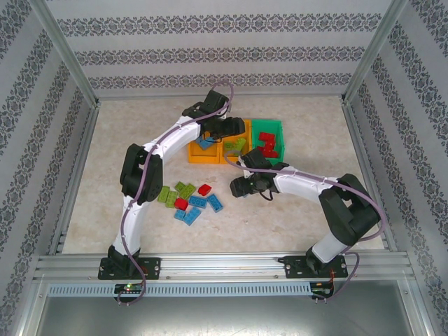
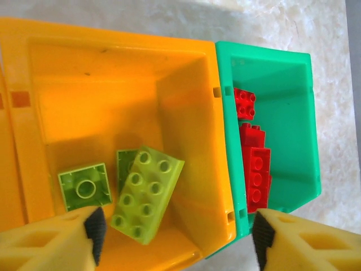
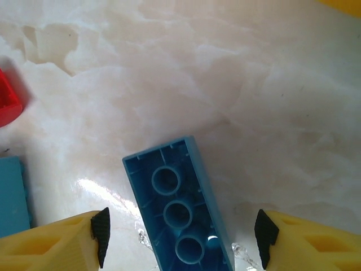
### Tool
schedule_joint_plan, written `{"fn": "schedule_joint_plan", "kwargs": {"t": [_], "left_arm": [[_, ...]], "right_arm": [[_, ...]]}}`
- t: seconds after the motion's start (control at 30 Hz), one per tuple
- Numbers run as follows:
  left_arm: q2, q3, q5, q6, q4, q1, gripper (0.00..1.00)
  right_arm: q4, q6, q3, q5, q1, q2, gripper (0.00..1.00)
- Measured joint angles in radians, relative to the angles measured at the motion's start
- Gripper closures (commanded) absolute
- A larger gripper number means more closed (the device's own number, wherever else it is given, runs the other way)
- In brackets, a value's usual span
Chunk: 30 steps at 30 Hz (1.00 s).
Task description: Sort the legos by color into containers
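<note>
Blue brick point(image 3: 177, 209) lies studs-down on the surface point(image 3: 254, 84), slanted between the wide-open, empty jaws of the right tool point(image 3: 179, 237); more bricks point(image 1: 198, 201) wait nearby. Left tool point(image 2: 179, 236) hangs open and empty above the orange bin point(image 2: 101, 96), where green bricks point(image 2: 148, 195) lie. Closing across the slanted brick could twist it or squirt it sideways, since smooth plastic slips on the glossy surface.

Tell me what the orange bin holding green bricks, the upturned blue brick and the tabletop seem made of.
The orange bin: probably plastic; smooth, slightly translucent walls glowing with light. The blue brick: hard moulded plastic, glossy, hollow underside with round tubes. The tabletop: marble-patterned, shiny with glare; stone or printed laminate, cannot tell.
</note>
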Motion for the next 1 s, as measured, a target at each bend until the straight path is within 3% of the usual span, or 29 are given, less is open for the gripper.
{"fn": "schedule_joint_plan", "kwargs": {"t": [0.3,0.5,0.73,1.0], "left_arm": [[-0.133,-0.123,-0.068,-0.013,-0.004,0.003,0.12],[-0.283,-0.327,-0.090,-0.054,0.025,0.044,0.11],[-0.471,-0.577,-0.142,-0.076,0.052,0.142,0.09],[-0.626,-0.778,-0.191,-0.077,0.058,0.169,0.07]], "right_arm": [[-0.013,-0.014,0.027,0.041,0.018,0.049,0.53],[-0.017,-0.026,0.035,0.047,0.026,0.061,0.71],[-0.007,-0.002,0.035,0.032,0.026,0.050,0.73],[0.053,0.074,0.144,-0.111,0.026,0.040,0.74]]}}
